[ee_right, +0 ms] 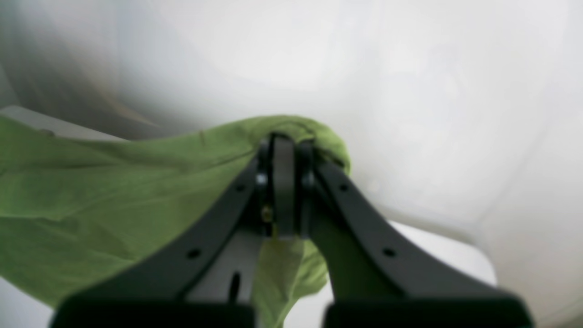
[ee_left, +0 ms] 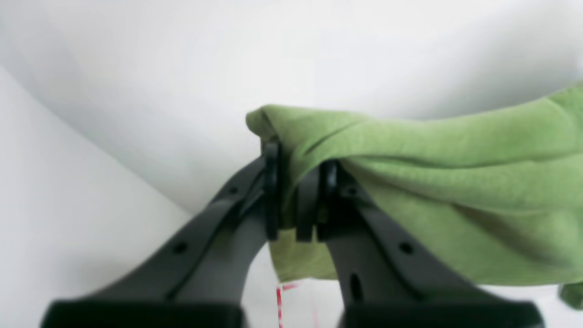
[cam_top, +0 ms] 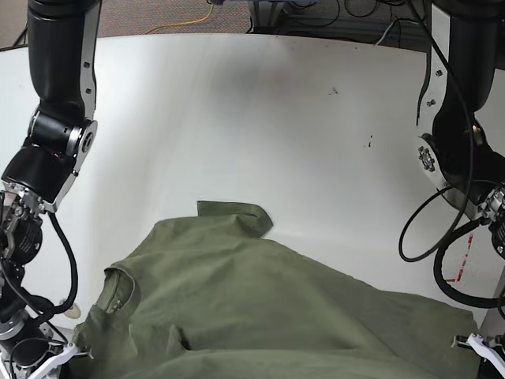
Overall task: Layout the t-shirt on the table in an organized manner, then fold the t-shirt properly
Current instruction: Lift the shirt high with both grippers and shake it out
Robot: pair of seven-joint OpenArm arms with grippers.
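Two hands, one garment, one tabletop.

Item 1: t-shirt [cam_top: 260,308], olive-green, short-sleeved. In the base view it fills the 6 o'clock part of the tabletop [cam_top: 237,118], spread from about 8 o'clock across to 4 o'clock and running off the lower frame edge. One sleeve [cam_top: 235,215] points toward 12 o'clock with its tip folded over. A seam opening sits at the 8 o'clock side. Cloth lies rumpled, with creases running toward 4 o'clock; its near edge is lifted at both lower corners.

Item 2: left hand [ee_left: 298,191], black, two fingers. In the left wrist view the jaws are narrow, pinched on a bunched fold of the t-shirt [ee_left: 432,182]; cloth wraps over the 3 o'clock finger and trails off toward 3 o'clock. A strip of red tape [ee_left: 279,303] shows on the white surface at 6 o'clock between the fingers.

Item 3: right hand [ee_right: 284,182], black, two fingers. In the right wrist view the jaws are drawn close together, gripping a gathered edge of the t-shirt [ee_right: 91,196]; cloth humps over the fingertips and stretches away toward 9 o'clock, with a flap hanging at 6 o'clock.

Item 4: tabletop, glossy white, small black marks [cam_top: 369,143] toward 2 o'clock, red tape [cam_top: 460,264] at 4 o'clock beside the shirt's edge.
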